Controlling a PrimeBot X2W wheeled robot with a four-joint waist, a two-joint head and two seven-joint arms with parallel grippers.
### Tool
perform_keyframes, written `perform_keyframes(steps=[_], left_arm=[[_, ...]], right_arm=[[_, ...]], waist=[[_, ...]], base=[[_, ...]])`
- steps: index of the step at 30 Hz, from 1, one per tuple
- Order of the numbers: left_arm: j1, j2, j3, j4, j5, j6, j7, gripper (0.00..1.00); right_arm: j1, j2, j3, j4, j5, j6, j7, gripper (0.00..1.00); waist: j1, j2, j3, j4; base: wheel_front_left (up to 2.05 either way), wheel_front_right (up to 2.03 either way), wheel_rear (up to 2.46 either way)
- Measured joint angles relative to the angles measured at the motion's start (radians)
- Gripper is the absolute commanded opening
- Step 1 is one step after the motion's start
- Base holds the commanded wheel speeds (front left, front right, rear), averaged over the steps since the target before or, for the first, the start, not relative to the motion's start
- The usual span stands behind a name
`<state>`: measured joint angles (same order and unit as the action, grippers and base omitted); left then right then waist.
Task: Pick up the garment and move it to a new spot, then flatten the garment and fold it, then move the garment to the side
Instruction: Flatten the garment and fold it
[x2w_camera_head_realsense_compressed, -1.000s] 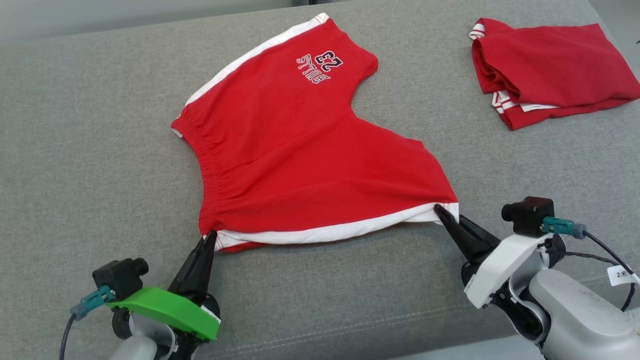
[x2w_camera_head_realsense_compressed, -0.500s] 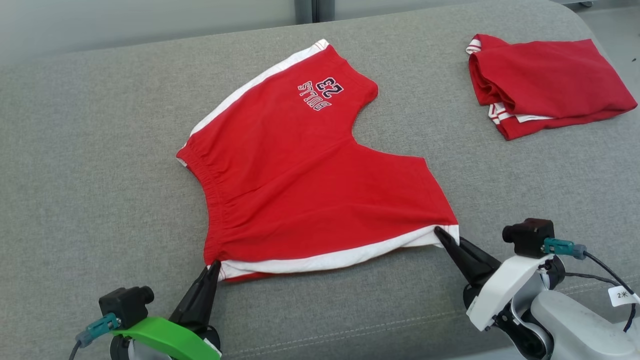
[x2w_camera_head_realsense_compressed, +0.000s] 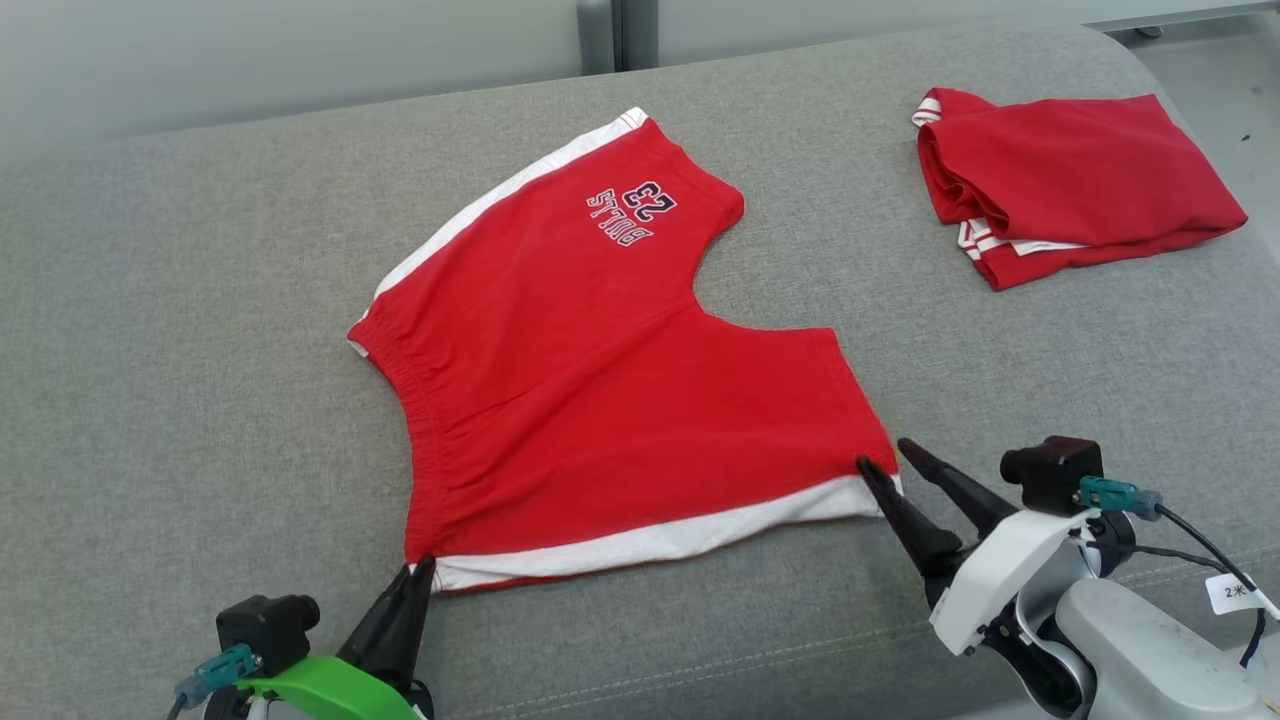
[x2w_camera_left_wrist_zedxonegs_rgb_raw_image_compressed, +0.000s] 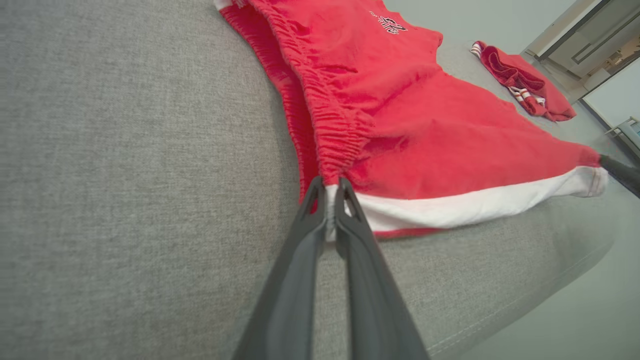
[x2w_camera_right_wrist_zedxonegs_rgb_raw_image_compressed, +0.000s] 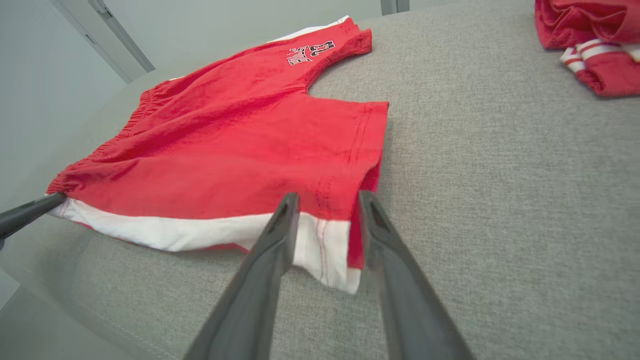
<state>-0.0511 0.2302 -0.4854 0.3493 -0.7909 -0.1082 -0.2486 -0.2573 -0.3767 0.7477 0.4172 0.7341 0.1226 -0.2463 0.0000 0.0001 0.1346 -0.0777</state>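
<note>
- Lying spread on the grey cushion (x2w_camera_head_realsense_compressed: 180, 350) is a pair of red shorts (x2w_camera_head_realsense_compressed: 600, 400) with a white stripe down each side. A "BULLS 23" print (x2w_camera_head_realsense_compressed: 630, 212) on the far leg is reading upside down in the head view.
- The left gripper (x2w_camera_head_realsense_compressed: 424, 572) is pinching the near waistband corner of the shorts, where the elastic meets the white stripe. In the left wrist view its fingers (x2w_camera_left_wrist_zedxonegs_rgb_raw_image_compressed: 311, 215) are pressing together with a sliver of white cloth caught between them.
- The right gripper (x2w_camera_head_realsense_compressed: 882, 455) is standing released at the near leg's hem corner. In the right wrist view its two fingers (x2w_camera_right_wrist_zedxonegs_rgb_raw_image_compressed: 280, 225) are sitting apart, one on each side of the white-banded corner, and the cloth between them is sagging onto the cushion.
- The shorts are resting flat, with the waistband pointing toward the robot's left and the leg openings toward its right and far side.
- A second red garment (x2w_camera_head_realsense_compressed: 1070, 180), folded, is lying well apart from the shorts at the far right of the cushion.
</note>
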Motion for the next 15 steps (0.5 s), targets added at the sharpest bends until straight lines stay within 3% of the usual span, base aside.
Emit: perform_keyframes(steps=[1,10,15], left_arm=[[0.0,0.001,-0.001,0.003,0.008,0.003,0.0,1.0],[0.024,-0.004,0.029,0.0,0.023,0.018,0.0,1.0],[0.024,0.004,0.122,-0.072,0.08,0.046,0.0,1.0]], right_arm=[[0.0,0.002,-0.004,0.0,-0.005,0.0,0.0,1.0],[0.045,0.003,-0.055,0.013,-0.035,-0.003,-0.001,1.0],[0.04,-0.005,-0.155,-0.027,-0.078,-0.045,-0.001,1.0]], waist=[[0.0,0.0,-0.001,-0.001],[0.0,0.0,-0.006,-0.005],[0.0,0.0,-0.008,-0.004]], base=[[0.0,0.0,0.0],[0.0,0.0,0.0],[0.0,0.0,0.0]])
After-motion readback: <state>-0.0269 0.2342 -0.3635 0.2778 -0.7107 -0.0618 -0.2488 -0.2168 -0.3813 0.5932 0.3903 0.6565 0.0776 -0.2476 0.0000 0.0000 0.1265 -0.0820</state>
